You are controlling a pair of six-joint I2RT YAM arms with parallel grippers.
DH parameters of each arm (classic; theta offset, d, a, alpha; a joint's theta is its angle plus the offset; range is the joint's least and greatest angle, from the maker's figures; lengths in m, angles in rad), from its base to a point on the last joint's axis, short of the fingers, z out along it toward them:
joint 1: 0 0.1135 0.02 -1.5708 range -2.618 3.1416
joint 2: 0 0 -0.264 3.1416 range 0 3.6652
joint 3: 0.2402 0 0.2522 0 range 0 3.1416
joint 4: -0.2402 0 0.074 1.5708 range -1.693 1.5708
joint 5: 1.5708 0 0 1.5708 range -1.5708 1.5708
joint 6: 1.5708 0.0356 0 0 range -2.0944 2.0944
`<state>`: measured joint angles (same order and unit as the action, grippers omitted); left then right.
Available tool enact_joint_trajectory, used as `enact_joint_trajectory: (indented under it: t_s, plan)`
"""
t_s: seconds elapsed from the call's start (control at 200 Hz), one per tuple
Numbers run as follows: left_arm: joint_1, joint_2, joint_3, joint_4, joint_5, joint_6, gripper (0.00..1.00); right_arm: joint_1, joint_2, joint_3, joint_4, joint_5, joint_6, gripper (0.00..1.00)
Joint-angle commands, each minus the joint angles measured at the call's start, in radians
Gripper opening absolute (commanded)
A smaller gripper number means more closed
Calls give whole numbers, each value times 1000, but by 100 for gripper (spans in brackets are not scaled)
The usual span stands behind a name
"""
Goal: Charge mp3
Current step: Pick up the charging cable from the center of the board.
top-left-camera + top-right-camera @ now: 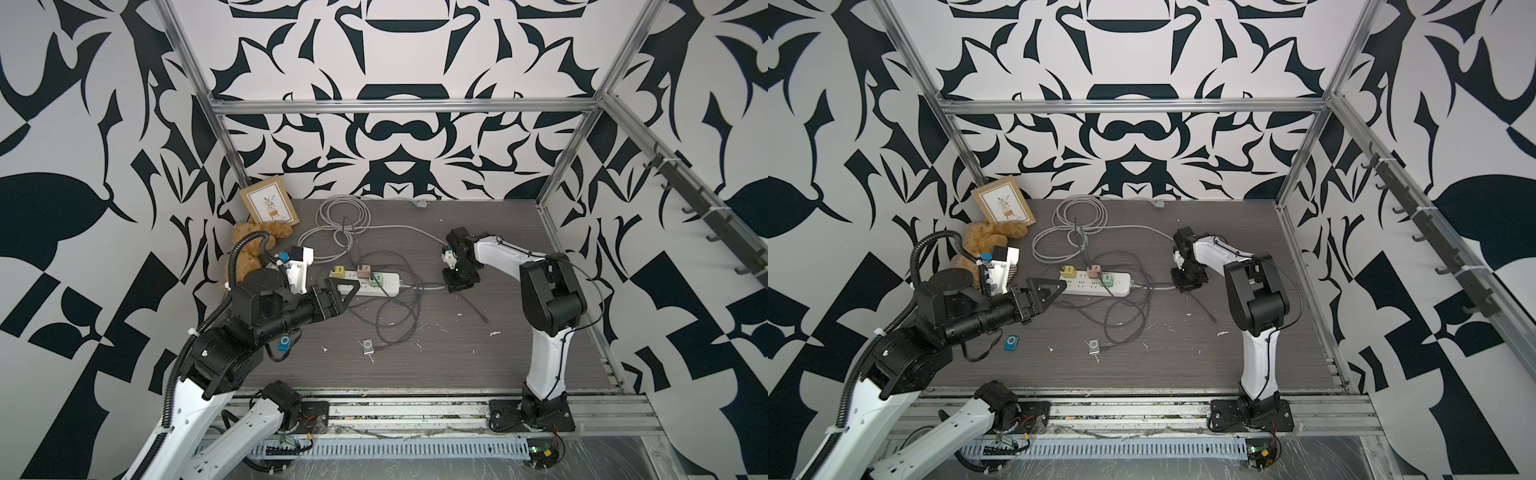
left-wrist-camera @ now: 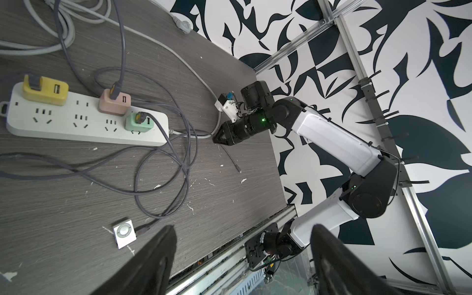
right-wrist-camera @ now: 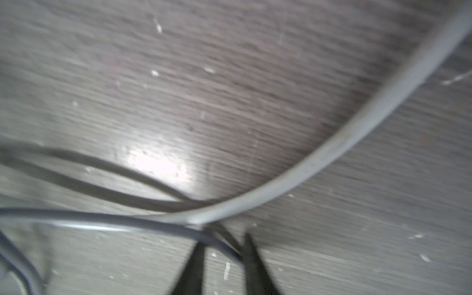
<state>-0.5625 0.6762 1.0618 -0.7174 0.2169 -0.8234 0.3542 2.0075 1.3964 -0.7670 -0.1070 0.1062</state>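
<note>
Beside the strip (image 1: 390, 285), a dark cable (image 3: 107, 219) is between the closing jaws of the right gripper (image 3: 222, 241), likely so its plug can be brought over. Meanwhile the left gripper (image 2: 242, 227) is held wide open. Unplugged, the blue mp3 (image 1: 1010, 343) is seen under the left arm (image 1: 967, 322).

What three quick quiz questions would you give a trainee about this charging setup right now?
1. True or false: the right gripper is closing on a thin dark grey cable.
2. How many coloured USB adapter cubes are plugged into the long white power strip? A two, B three, C five.
3. Fill in: the jaws of the left gripper stand ____.

Key: 1 true; 2 B; 3 open.
</note>
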Motion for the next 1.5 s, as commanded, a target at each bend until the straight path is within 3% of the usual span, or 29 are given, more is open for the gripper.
enact_joint_trajectory:
  t_s: [0.0, 0.24, 0.47, 0.655, 0.86, 1.095, 1.15, 1.315, 1.445, 1.495]
  plan:
    - [0, -25, -38, 25, 13, -43, 82, 8, -11, -90, 56, -89, 53, 0]
    - [-21, 43, -89, 201, 125, -156, 73, -21, -327, -100, 131, -282, 275, 0]
    - [-268, 226, -96, 417, -24, -198, 73, -18, -499, -25, 150, -378, 466, 0]
    - [-402, 391, -80, 492, -68, -180, 84, -14, -555, -19, 207, -402, 576, 0]
    - [-415, 545, -38, 468, -74, -145, 91, 15, -588, -25, 203, -408, 610, 0]
    - [-401, 691, 69, 335, -95, -74, 89, 42, -627, -48, 221, -410, 644, 0]
    - [-388, 705, 79, 335, -100, -59, 86, 50, -631, -47, 218, -411, 647, 0]
    - [-354, 746, 113, 304, -81, 14, 58, 61, -651, -56, 217, -408, 659, 0]
    - [-332, 767, 136, 285, -81, 74, 22, 64, -664, -65, 221, -424, 673, 0]
    - [-329, 772, 145, 285, -88, 100, 13, 66, -669, -75, 225, -425, 686, 0]
